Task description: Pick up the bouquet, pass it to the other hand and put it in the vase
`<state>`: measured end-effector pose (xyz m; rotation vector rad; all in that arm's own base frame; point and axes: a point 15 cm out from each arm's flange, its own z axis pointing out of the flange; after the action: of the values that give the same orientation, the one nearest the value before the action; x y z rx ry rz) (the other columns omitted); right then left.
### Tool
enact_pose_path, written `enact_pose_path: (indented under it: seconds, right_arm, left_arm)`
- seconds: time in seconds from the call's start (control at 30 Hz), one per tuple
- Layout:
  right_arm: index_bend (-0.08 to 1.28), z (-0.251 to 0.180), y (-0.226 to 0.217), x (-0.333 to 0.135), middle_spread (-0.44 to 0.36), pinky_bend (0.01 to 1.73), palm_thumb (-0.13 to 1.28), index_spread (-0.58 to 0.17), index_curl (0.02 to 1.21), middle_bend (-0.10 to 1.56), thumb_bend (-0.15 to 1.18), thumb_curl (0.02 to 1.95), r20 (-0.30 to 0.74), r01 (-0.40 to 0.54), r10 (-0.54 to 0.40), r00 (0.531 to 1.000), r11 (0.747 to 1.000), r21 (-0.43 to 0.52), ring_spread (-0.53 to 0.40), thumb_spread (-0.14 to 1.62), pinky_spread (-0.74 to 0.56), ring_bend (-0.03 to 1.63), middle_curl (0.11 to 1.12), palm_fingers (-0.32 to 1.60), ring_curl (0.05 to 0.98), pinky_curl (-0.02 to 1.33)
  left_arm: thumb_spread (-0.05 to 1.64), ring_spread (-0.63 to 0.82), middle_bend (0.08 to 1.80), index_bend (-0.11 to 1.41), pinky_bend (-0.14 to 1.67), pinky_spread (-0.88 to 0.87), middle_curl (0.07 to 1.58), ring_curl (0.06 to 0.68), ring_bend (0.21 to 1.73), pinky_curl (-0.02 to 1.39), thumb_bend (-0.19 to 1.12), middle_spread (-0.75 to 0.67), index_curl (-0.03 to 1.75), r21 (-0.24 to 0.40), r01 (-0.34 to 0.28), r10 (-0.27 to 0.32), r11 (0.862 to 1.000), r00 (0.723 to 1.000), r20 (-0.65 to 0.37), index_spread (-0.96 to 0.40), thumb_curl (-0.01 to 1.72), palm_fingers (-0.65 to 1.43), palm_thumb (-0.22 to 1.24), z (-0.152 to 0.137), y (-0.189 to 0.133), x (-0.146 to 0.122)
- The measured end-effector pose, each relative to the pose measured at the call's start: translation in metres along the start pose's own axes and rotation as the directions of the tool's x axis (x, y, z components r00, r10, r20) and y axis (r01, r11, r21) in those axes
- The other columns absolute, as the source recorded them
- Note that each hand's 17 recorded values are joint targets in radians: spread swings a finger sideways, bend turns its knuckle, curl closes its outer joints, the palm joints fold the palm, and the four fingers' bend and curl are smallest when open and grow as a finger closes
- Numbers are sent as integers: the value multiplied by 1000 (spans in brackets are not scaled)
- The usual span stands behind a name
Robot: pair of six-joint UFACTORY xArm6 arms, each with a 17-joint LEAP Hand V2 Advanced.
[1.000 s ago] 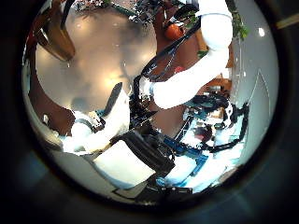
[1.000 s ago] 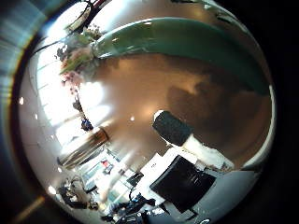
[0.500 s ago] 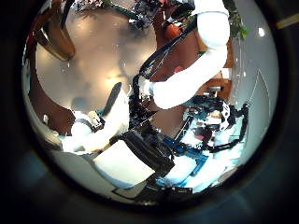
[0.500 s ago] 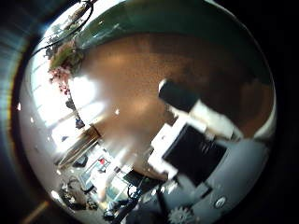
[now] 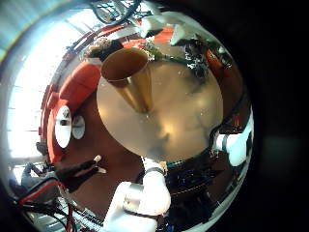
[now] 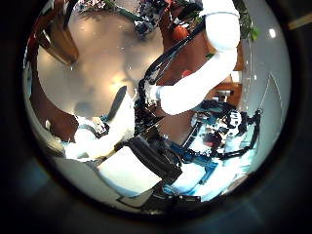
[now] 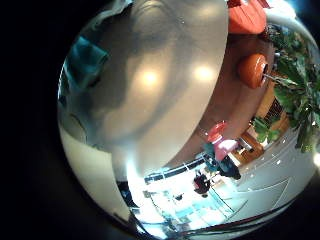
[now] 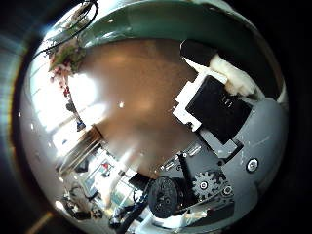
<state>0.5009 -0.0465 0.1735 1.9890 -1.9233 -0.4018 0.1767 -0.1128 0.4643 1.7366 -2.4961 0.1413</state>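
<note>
The right hand is hanging over the surface with the bouquet's green stem within its grasp, the thumb showing at the right of its thumb-side frame and closing over it; the bouquet is right at this hand, its stem running large across the top of that frame, with the blooms at the upper left. The left hand is looking open and empty, its parts showing only at the rim of its little-finger frame; it is facing the vase, which is standing upright on the surface just under the middle of the frame's top. The step in hand appears to be the closing of the right hand on the bouquet's stem; doing it well is likely calling for keeping the palm over the stems rather than the blooms and closing gently so nothing is getting crushed; the wrist is probably needing to tilt so the stems are crossing the palm.
</note>
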Motion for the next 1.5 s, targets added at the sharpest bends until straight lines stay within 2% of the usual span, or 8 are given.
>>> enact_pose_path:
  seconds: [0.33, 0.47, 0.6, 0.73, 0.93, 1.03, 1.23, 1.5]
  right_arm:
    - [1064, -47, 11, 23, -217, 1460, 1172, -359, 954, 1261, 53, 714, -43, -32, 37, 998, 993, 114, -218, 809, -232, 1434, 887, 1117, 627, 543]
    - [1090, -67, 17, 20, -205, 1467, 1185, -337, 978, 1290, 59, 764, 40, -35, 28, 999, 984, 173, -212, 825, -207, 1454, 905, 1104, 653, 572]
    - [1106, -91, 25, 2, -190, 1460, 1196, -315, 995, 1305, 67, 813, 190, 14, -61, 980, 970, 241, -207, 843, -191, 1467, 912, 1098, 670, 596]
    - [1114, -130, 46, 5, -180, 1447, 1199, -300, 1002, 1317, 72, 857, 306, 0, -112, 946, 939, 344, -203, 851, -185, 1469, 917, 1097, 681, 615]
    - [1119, -156, 65, 7, -168, 1422, 1203, -278, 1009, 1327, 84, 941, 476, -42, -174, 862, 911, 410, -199, 866, -175, 1475, 917, 1095, 697, 652]
    - [1123, -163, 83, 15, -164, 1410, 1196, -274, 1012, 1331, 82, 968, 548, -55, -194, 814, 913, 404, -198, 867, -172, 1475, 915, 1097, 701, 665]
    - [1126, -183, 106, 28, -158, 1387, 1194, -266, 1017, 1341, 87, 1040, 632, -84, -248, 735, 890, 448, -196, 868, -170, 1472, 912, 1096, 707, 699]
    - [1126, -171, 122, 31, -154, 1366, 1175, -260, 1019, 1346, 81, 1111, 655, -60, -239, 717, 915, 399, -196, 870, -174, 1469, 908, 1095, 714, 743]
  left_arm:
    - [1142, 496, 189, 187, 191, 495, 349, 182, 475, 282, -19, 259, 401, 12, 1, -1, 1000, 1000, -1, -19, 356, 229, 460, -3, 1, -1]
    - [1142, 496, 188, 190, 189, 496, 347, 182, 473, 282, -20, 258, 403, 17, -11, 11, 1000, 1000, -3, -19, 355, 231, 461, -2, 3, 0]
    - [1142, 496, 188, 191, 189, 497, 346, 181, 472, 281, -20, 258, 404, 19, -11, 11, 1000, 1000, -5, -22, 354, 232, 461, -1, 2, 0]
    - [1142, 496, 187, 191, 190, 496, 344, 181, 469, 280, -20, 258, 406, 19, -19, 19, 1000, 1000, -1, -24, 353, 235, 461, -1, 1, 0]
    - [1142, 496, 186, 191, 189, 490, 340, 179, 467, 281, -20, 258, 409, 21, -13, 13, 1000, 1000, -2, -25, 353, 240, 461, -1, -6, 0]
    - [1142, 495, 187, 191, 189, 482, 338, 179, 466, 281, -20, 257, 409, 23, -14, 14, 1000, 1000, -6, -25, 352, 240, 461, -3, -6, 1]
    - [1145, 495, 188, 190, 189, 479, 335, 178, 465, 280, -21, 259, 409, 21, -12, 12, 1000, 1000, -15, -25, 350, 242, 457, -2, -8, 2]
    - [1147, 495, 191, 190, 187, 477, 338, 176, 462, 278, -20, 261, 409, 28, -15, 15, 999, 999, -33, -32, 346, 245, 456, -6, -8, 6]
